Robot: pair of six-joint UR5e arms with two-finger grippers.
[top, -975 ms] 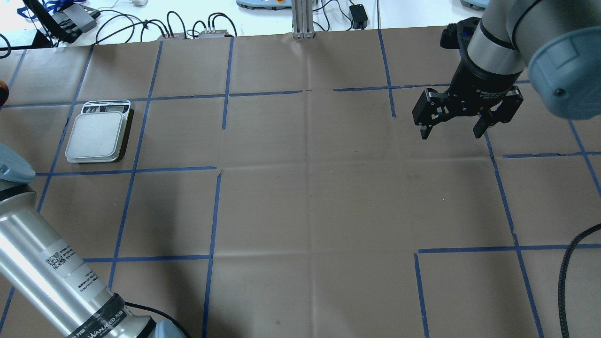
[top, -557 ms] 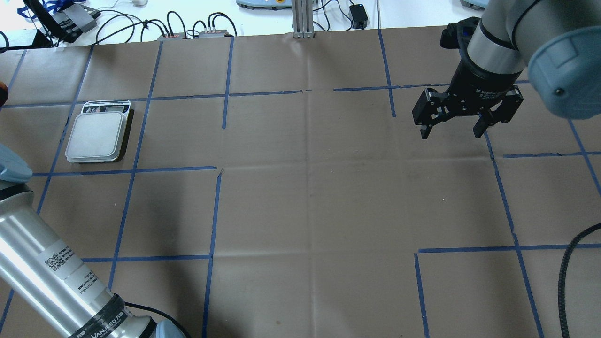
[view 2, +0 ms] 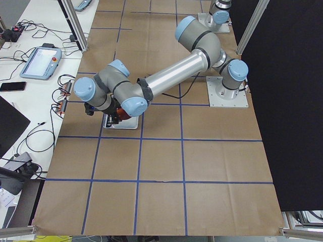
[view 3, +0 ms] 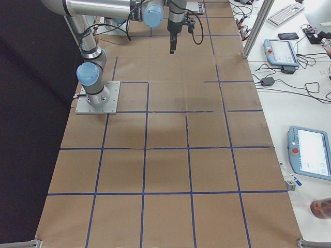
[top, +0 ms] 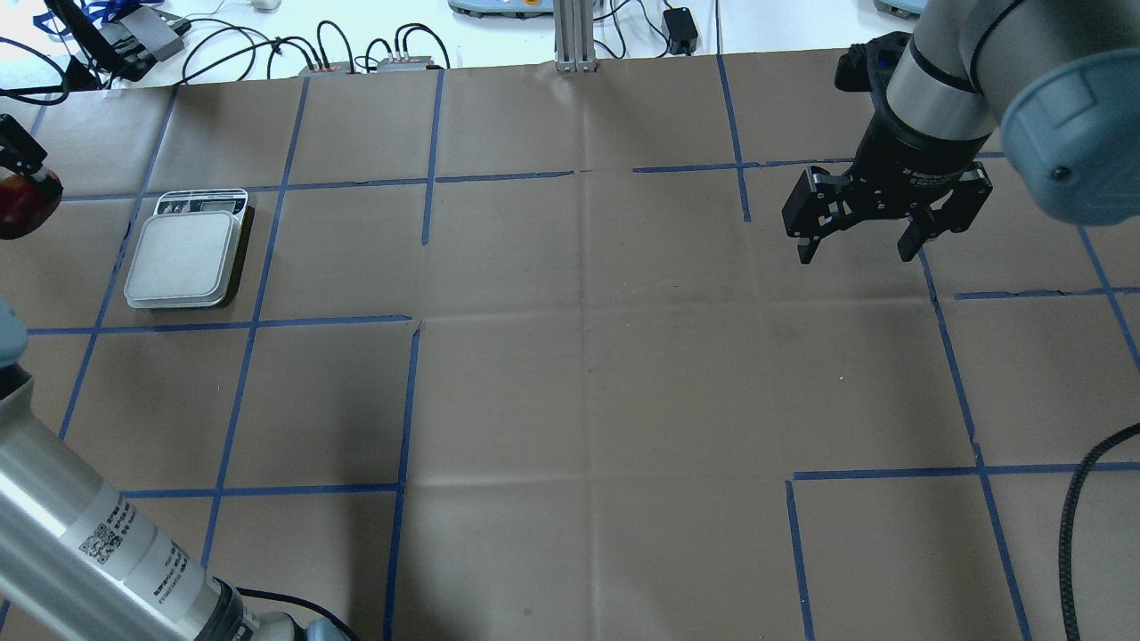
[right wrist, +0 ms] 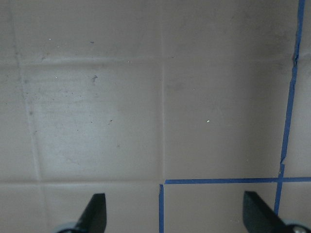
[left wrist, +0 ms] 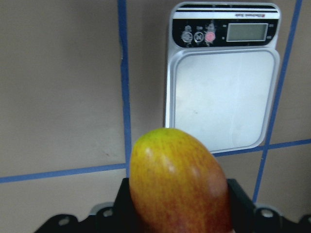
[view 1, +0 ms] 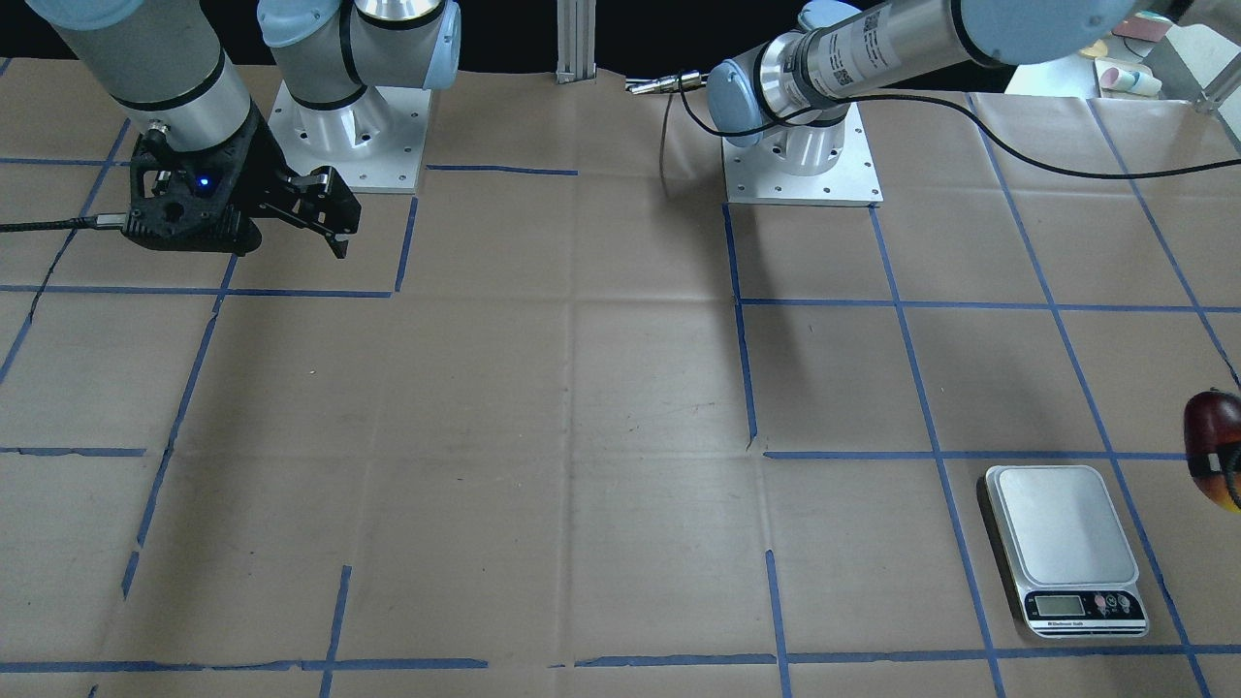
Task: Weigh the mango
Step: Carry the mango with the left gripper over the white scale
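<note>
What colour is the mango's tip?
The glossy oval mango ends yellow-orange, slightly green; left wrist view shows it best.

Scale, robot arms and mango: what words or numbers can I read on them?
No text here reads clearly.
Scale screen: blank, no numbers.
Scale buttons: tiny symbols, too blurred to read.
Left arm sticker: a square code and tiny print, too small to read.
White print above the right tool: too blurred to read.
Mango: no sticker or writing shows.
</note>
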